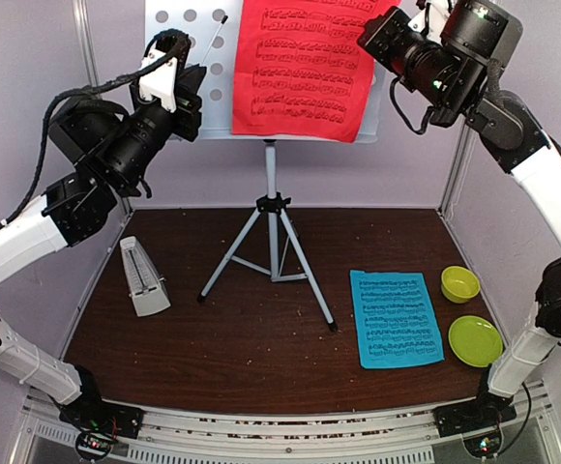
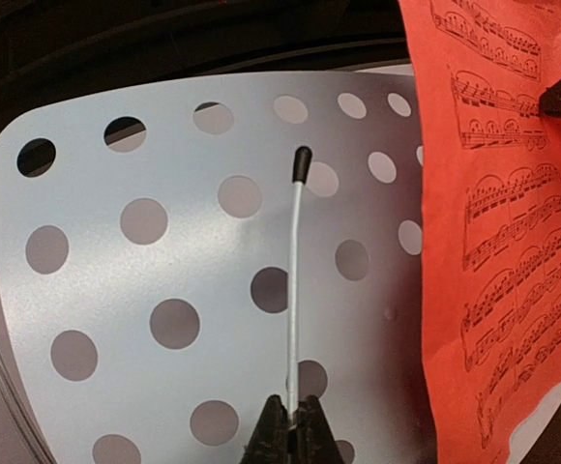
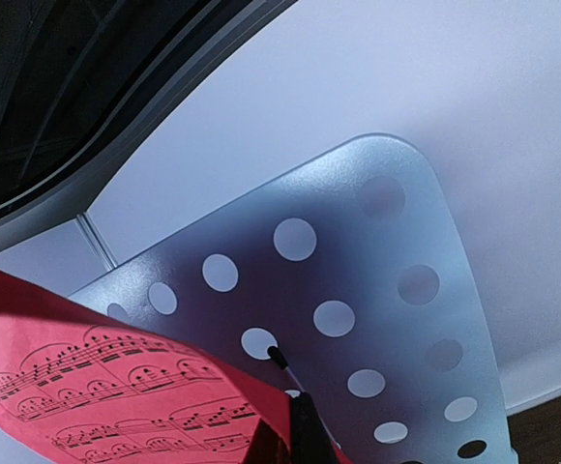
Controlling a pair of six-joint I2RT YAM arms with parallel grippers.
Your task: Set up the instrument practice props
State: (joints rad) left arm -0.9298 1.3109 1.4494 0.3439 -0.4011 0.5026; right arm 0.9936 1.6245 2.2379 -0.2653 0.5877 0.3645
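Steadiness: left end effector (image 2: 285,425), clamping thin white black-tipped wire (image 2: 295,280), should hold it still beside red paper sheet-music page (image 2: 493,242) that right end effector (image 3: 295,440) pinches.

Lime-green bowl (image 1: 460,283) sits just beyond plate (image 1: 475,340) on brown table (image 1: 251,338).

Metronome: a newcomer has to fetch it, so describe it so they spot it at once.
Start at the music stand on its tripod in the middle of the brown table. Left of the tripod's feet stands the metronome. It is the only pale-grey pyramid; the blue sheet, green bowl and plate lie to the right.
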